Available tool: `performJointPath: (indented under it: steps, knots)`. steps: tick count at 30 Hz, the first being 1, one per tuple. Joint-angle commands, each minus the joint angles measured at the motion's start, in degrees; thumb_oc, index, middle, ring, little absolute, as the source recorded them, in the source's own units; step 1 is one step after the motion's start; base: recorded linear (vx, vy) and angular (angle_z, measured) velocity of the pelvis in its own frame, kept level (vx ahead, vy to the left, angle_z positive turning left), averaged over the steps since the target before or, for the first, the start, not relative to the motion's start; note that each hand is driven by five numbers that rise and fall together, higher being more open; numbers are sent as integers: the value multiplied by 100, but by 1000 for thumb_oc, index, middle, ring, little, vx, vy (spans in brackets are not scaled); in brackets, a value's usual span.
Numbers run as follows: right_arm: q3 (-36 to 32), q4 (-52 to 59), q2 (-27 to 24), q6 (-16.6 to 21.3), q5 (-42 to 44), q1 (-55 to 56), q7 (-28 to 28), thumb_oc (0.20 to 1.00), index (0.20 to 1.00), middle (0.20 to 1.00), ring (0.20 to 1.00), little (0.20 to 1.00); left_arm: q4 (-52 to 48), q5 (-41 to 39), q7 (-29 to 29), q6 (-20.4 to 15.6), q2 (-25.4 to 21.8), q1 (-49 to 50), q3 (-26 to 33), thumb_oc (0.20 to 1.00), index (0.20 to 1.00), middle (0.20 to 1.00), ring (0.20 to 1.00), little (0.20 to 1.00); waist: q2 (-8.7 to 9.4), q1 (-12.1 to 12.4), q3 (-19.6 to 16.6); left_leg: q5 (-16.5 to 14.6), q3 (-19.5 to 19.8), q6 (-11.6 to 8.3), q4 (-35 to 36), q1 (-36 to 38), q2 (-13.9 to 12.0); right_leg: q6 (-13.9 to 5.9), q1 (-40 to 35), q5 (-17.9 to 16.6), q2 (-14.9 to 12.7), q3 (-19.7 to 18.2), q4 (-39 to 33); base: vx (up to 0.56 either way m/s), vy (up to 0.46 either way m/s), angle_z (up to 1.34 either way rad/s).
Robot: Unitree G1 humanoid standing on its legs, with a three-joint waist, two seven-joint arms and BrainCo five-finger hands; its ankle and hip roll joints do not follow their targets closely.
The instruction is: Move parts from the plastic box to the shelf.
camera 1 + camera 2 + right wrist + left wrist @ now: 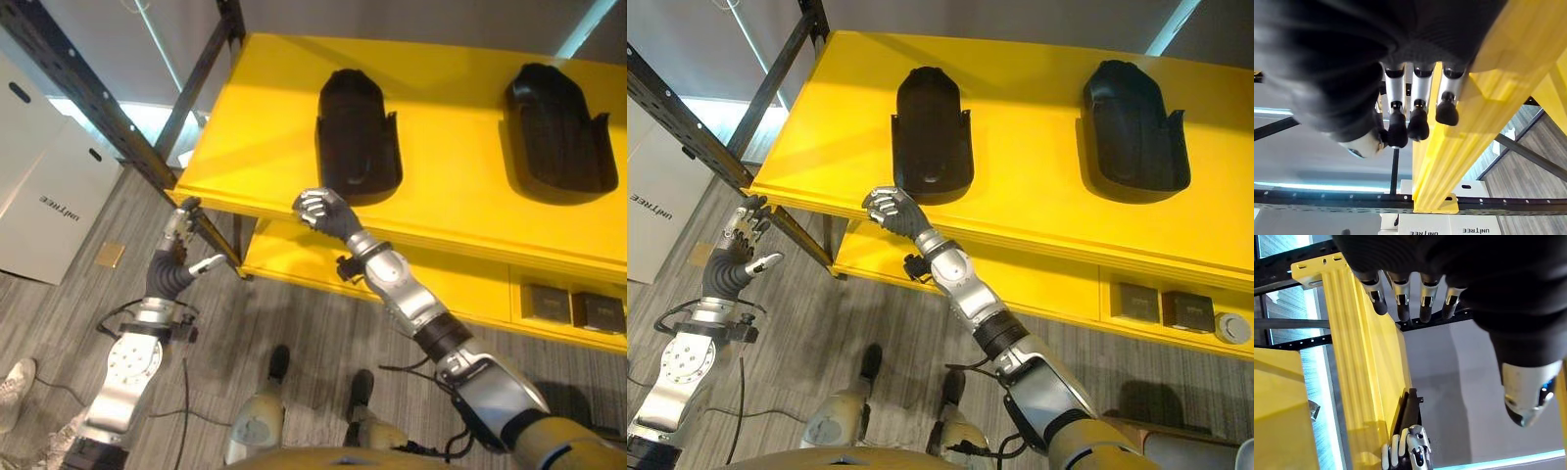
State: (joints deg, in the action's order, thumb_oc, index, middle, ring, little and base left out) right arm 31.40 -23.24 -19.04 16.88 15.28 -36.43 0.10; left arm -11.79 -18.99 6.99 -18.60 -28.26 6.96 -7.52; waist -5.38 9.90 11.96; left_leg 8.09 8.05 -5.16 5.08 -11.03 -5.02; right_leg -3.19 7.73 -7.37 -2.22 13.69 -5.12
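2 parts up on the yellow shelf, both hands empty at its front edge

Right hand (890,211) is up against the front lip of the yellow shelf (1038,211), fingers curled into a loose fist with nothing inside them; its wrist view shows the dark tips folded beside the shelf's yellow edge and no part between them. It sits just below the nearer black molded part (932,132), close to it but apart from it, which reads as a hand that is done with that part, though that is my judgement

That part lies flat on the top board, long axis running front to back, its front end just back from the edge. A second black part (1133,127) lies the same way farther to the robot's right, well apart from the first, leaving each its own space

Left hand (182,232) hangs low by the dark steel upright (108,113) of the rack, fingers straight and relaxed, thumb out, carrying nothing. On the lower shelf 2 small dark boxes (1161,305) sit side by side. A white carton (44,191) stands on the floor to the left
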Motion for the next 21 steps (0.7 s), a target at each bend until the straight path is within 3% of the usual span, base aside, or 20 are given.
performJointPath:
  steps: [1,4,8,12,16,21]
  knots:
    - [-529,-322,-357,-28,68,-591,-523,200,200,200,200,200,-71,-108,-7,-317,-304,-354,-148,1000,1000,1000,1000,1000,303,63,23,-680,-146,81,-8,291,95,-367,-679,1148,-399,-17,12,17,24,6]
    - [-746,208,-405,43,294,-281,-504,200,200,200,200,200,-63,-50,20,-282,-270,-325,-89,1000,1000,1000,1000,1000,312,6,30,-693,-171,89,-8,297,100,-373,-681,1151,-399,-33,12,13,19,8]
    - [-1682,2675,-576,381,979,1391,-75,200,200,200,200,200,-89,100,126,-201,-121,-28,379,1000,1000,1000,1000,1000,407,-343,76,-766,-346,116,-8,348,76,-397,-623,1128,-398,-185,12,7,33,5]
    - [-2194,3930,-628,535,1420,2465,349,200,200,200,200,200,-217,109,163,-204,13,289,686,1000,1000,1000,1000,1000,489,-639,126,-816,-521,121,-8,382,40,-409,-559,1094,-396,-315,12,-6,24,-27]
    - [-2233,4451,-752,410,1511,3257,714,200,200,200,200,200,-301,144,147,-172,108,533,846,1000,1000,1000,1000,1000,541,-855,170,-858,-648,121,-8,445,1,-417,-522,1067,-402,-410,12,-7,20,-23]
    - [-1853,3872,-816,242,1296,3246,724,200,200,200,200,200,-356,231,138,-164,130,583,803,1000,1000,1000,1000,1000,547,-949,217,-882,-724,138,-8,496,-15,-418,-504,1036,-406,-497,12,-13,7,-17]
